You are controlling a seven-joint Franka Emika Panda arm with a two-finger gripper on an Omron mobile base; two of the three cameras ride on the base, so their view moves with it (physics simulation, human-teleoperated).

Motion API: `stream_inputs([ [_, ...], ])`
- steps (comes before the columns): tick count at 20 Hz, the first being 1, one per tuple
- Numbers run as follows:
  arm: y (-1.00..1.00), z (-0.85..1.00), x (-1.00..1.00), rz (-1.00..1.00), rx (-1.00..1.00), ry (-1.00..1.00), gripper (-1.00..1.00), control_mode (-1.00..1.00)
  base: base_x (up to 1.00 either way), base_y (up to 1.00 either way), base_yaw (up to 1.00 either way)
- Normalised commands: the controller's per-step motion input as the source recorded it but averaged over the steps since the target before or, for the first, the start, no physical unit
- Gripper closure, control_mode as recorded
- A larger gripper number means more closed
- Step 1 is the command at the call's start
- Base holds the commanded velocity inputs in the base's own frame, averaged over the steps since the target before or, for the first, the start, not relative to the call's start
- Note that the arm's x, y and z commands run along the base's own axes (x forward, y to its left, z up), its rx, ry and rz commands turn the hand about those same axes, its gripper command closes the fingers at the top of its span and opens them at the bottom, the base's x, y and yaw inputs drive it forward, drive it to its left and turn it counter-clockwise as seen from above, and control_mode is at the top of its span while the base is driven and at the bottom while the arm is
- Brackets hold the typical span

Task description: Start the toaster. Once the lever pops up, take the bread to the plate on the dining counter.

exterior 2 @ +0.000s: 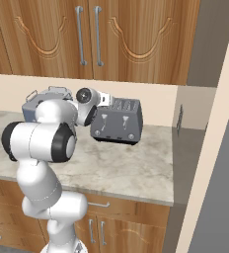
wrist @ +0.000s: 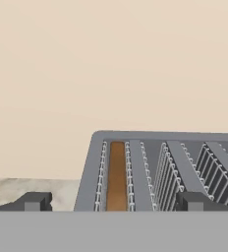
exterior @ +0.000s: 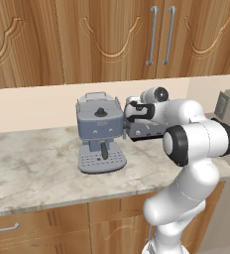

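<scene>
The open gripper (wrist: pixel 113 202) hangs over the toaster (exterior 2: pixel 117 121) at the worktop's (exterior 2: pixel 126 168) back edge, bread (wrist: pixel 117 174) in its slot, and should reach down its front to push the lever.

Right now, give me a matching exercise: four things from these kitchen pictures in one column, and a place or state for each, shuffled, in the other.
1. toaster
2. bread
3. espresso machine
4. gripper

A. down in the toaster's outermost slot
B. open, above the toaster's top
C. on the worktop, nearer the side wall
D. on the worktop, blue-grey, beside the toaster

Pairs: 1-C, 2-A, 3-D, 4-B
</scene>
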Motion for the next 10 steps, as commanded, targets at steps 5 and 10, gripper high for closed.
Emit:
stream_inputs([
  [5,0.0,0.0,0.0,0.0,0.0,0.0,-1.0,-1.0,0.0,0.0,0.0],
  [10,0.0,-0.03,0.0,0.0,0.0,0.0,-1.0,-1.0,0.0,0.0,0.0],
])
